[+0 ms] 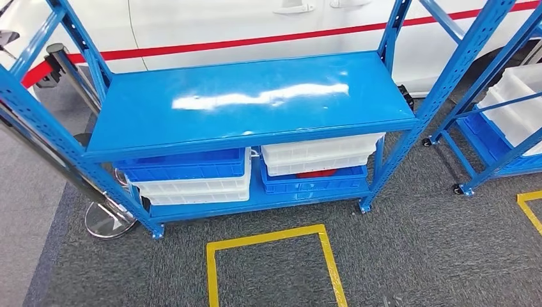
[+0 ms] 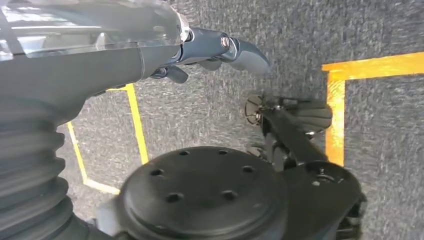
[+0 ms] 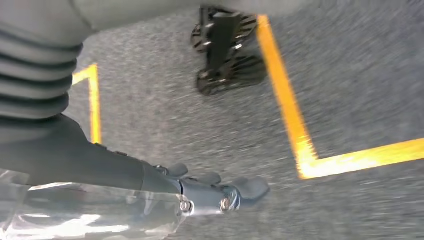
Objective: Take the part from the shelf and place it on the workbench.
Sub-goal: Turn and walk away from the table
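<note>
A blue metal shelf (image 1: 255,105) stands in front of me in the head view, its upper board bare and glossy. On the lower level sit stacked blue and white bins (image 1: 192,176) on the left and white bins over a blue bin (image 1: 313,182) on the right. Something red (image 1: 316,173) peeks out between the right-hand bins; I cannot tell what it is. My left hand (image 2: 220,50) hangs over the grey carpet with its fingers stretched out and nothing in them. My right hand (image 3: 215,187) also hangs above the carpet, fingers extended and holding nothing.
A yellow taped square (image 1: 275,256) marks the carpet before the shelf. A second blue rack with white bins (image 1: 511,109) stands at the right. A chrome post with a round base (image 1: 108,220) is by the shelf's left leg. A white car body with a red stripe (image 1: 255,32) lies behind.
</note>
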Motion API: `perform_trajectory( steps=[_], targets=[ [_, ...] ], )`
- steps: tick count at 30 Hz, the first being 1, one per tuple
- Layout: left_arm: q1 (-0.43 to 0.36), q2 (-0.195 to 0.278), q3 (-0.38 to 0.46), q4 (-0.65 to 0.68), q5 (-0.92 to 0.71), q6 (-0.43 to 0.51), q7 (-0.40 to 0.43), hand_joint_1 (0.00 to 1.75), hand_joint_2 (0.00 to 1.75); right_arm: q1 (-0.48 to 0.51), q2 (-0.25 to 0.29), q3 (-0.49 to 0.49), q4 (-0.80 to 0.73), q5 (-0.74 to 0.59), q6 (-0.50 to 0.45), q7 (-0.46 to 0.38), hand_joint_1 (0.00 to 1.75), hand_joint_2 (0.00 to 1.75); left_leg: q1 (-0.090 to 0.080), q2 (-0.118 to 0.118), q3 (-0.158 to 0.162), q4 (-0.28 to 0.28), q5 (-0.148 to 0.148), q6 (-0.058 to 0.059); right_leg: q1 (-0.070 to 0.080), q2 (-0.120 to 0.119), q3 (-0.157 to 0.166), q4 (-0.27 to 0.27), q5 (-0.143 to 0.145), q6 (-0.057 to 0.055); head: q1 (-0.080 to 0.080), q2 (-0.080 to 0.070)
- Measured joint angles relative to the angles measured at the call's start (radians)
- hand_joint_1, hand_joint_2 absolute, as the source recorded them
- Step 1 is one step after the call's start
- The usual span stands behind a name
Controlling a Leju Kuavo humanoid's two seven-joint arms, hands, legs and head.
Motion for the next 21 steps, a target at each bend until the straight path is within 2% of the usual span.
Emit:
perform_trajectory(
  steps=[3,4,5,7,8,9,10,11,12,14,15,18,19,21],
  targets=[
    [0.01,0.008,-0.026,-0.002,0.004,-0.016,0.012,0.0,1.75,0.012,-0.006,0.068,-0.024,-0.05,0.013,0.014,0.0,0.0,-0.001,0.0,0.006,-0.012,0.004,0.016,-0.001,-0.001,0.003,0.001,-0.003,0.017,0.001,0.0],
    [0.01,0.01,-0.036,-0.007,0.004,-0.021,0.017,0.0,1.31,0.022,-0.007,0.089,-0.026,-0.066,0.018,0.019,0.0,0.44,0.001,0.001,0.009,-0.017,0.008,0.023,-0.001,0.0,-0.001,0.016,-0.015,0.022,0.001,0.0],
    [0.01,0.012,-0.045,-0.017,0.004,-0.026,0.023,0.0,0.87,0.036,-0.009,0.11,-0.027,-0.084,0.023,0.023,0.0,0.87,0.004,0.003,0.012,-0.022,0.011,0.028,-0.002,0.001,-0.016,0.051,-0.039,0.025,0.002,0.0],
    [0.008,0.015,-0.064,-0.044,0.005,-0.034,0.034,0.0,0.0,0.072,-0.01,0.149,-0.019,-0.116,0.032,0.033,0.0,1.75,0.002,0.007,0.013,-0.023,0.01,0.035,-0.003,0.001,-0.073,0.173,-0.107,0.029,0.003,0.0],
    [0.005,0.017,-0.073,-0.062,0.005,-0.038,0.039,0.0,0.0,0.092,-0.01,0.166,-0.01,-0.13,0.036,0.037,0.0,1.75,0.001,0.008,0.013,-0.023,0.009,0.037,-0.003,0.001,-0.104,0.234,-0.132,0.03,0.003,0.0],
    [0.001,0.019,-0.08,-0.08,0.005,-0.041,0.043,0.0,0.0,0.113,-0.011,0.181,0.001,-0.142,0.039,0.041,0.0,1.75,0.0,0.008,0.014,-0.022,0.008,0.038,-0.003,0.002,-0.124,0.27,-0.139,0.031,0.003,0.0],
    [-0.005,0.02,-0.086,-0.101,0.006,-0.043,0.045,0.0,0.0,0.135,-0.011,0.195,0.015,-0.152,0.042,0.044,0.0,1.75,-0.001,0.007,0.015,-0.022,0.006,0.038,-0.003,0.001,-0.126,0.268,-0.124,0.03,0.003,0.0],
    [-0.014,0.021,-0.092,-0.123,0.006,-0.046,0.047,0.0,0.44,0.156,-0.012,0.207,0.029,-0.161,0.043,0.046,0.0,1.75,-0.002,0.005,0.017,-0.021,0.004,0.036,-0.003,0.001,-0.108,0.227,-0.092,0.028,0.003,0.0],
    [-0.025,0.023,-0.098,-0.147,0.006,-0.049,0.048,0.0,0.87,0.177,-0.014,0.22,0.045,-0.169,0.044,0.047,0.0,1.75,-0.002,0.003,0.02,-0.02,0.002,0.033,-0.003,0.001,-0.075,0.157,-0.053,0.025,0.003,0.0],
    [-0.047,0.026,-0.109,-0.19,0.008,-0.054,0.053,0.0,1.75,0.211,-0.016,0.245,0.073,-0.185,0.048,0.048,0.0,1.75,-0.005,0.0,0.022,-0.017,-0.007,0.023,0.001,0.0,-0.018,0.039,-0.006,0.016,0.003,0.0],
    [-0.054,0.029,-0.115,-0.206,0.01,-0.056,0.056,0.0,1.75,0.224,-0.018,0.259,0.082,-0.195,0.052,0.05,0.0,1.75,-0.007,-0.001,0.022,-0.016,-0.011,0.017,0.003,0.001,-0.004,0.011,0.001,0.012,0.003,0.0],
    [-0.05,0.036,-0.131,-0.225,0.015,-0.065,0.068,0.0,1.75,0.239,-0.02,0.297,0.082,-0.229,0.063,0.061,0.0,1.75,-0.005,0.001,0.027,-0.015,-0.019,0.001,0.004,0.004,-0.001,0.002,0.001,-0.004,0.003,0.0],
    [-0.038,0.037,-0.135,-0.222,0.015,-0.069,0.072,0.0,1.75,0.235,-0.02,0.306,0.072,-0.238,0.065,0.062,0.0,1.75,-0.005,0.001,0.024,-0.002,-0.03,-0.004,0.003,0.005,0.0,-0.002,0.002,-0.011,0.002,0.0],
    [-0.004,0.038,-0.142,-0.203,0.016,-0.073,0.078,0.0,1.75,0.214,-0.02,0.321,0.041,-0.248,0.069,0.062,0.0,1.75,-0.002,0.001,-0.011,0.08,-0.083,-0.013,-0.001,0.005,0.002,-0.009,0.005,-0.021,0.002,0.0]
  ],
)
